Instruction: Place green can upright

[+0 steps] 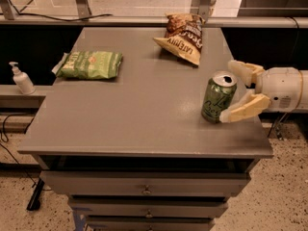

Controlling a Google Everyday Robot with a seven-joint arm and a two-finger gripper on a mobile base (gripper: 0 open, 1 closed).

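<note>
The green can point(217, 99) stands on its base on the grey table point(144, 109) near the right edge, pull-tab top up and leaning slightly. My gripper point(229, 92) reaches in from the right at can height. It is open, with its fingers spread to either side of the can's right half. The far finger point(244, 71) is just behind the can's top. The near finger point(245, 110) lies close against the can's lower right side.
A flat green snack bag point(90, 64) lies at the back left of the table. A brown chip bag point(182, 36) lies at the back centre-right. A white pump bottle point(21, 79) stands on a ledge off the left edge. Drawers are below the tabletop.
</note>
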